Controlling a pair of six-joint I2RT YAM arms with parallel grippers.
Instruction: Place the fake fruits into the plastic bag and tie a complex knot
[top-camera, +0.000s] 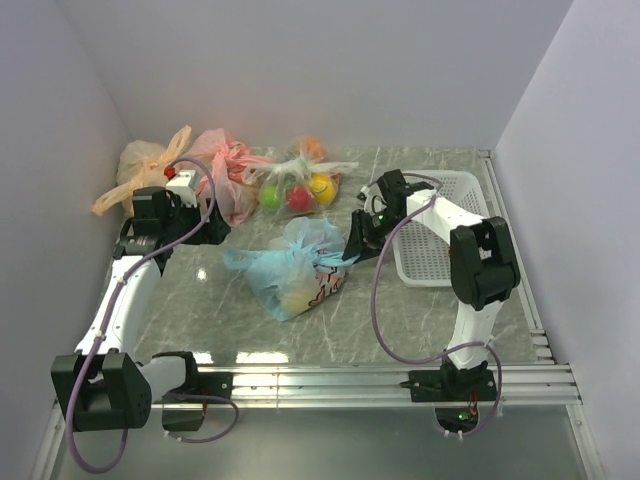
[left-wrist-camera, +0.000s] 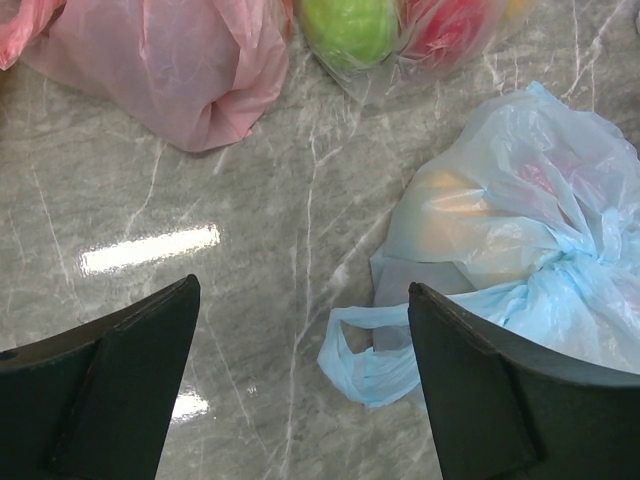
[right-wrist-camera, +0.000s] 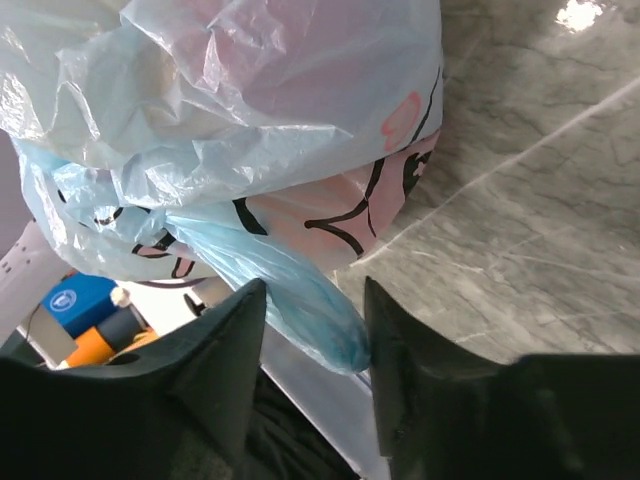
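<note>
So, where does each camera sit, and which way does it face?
Top external: high behind the arms, looking down over the table; both arms show, bases nearest.
Left wrist: on the left arm, looking down at the table; the open left gripper frames the bottom edge.
Right wrist: on the right arm, close against the plastic bag; the right gripper stands astride a bag tail.
Shared: all three see the plastic bag; top and left wrist also share the pink bag.

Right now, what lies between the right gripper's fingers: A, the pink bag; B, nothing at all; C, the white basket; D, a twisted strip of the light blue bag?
D: the right wrist view shows a twisted strip of the light blue bag running between the right gripper's fingers.
</note>
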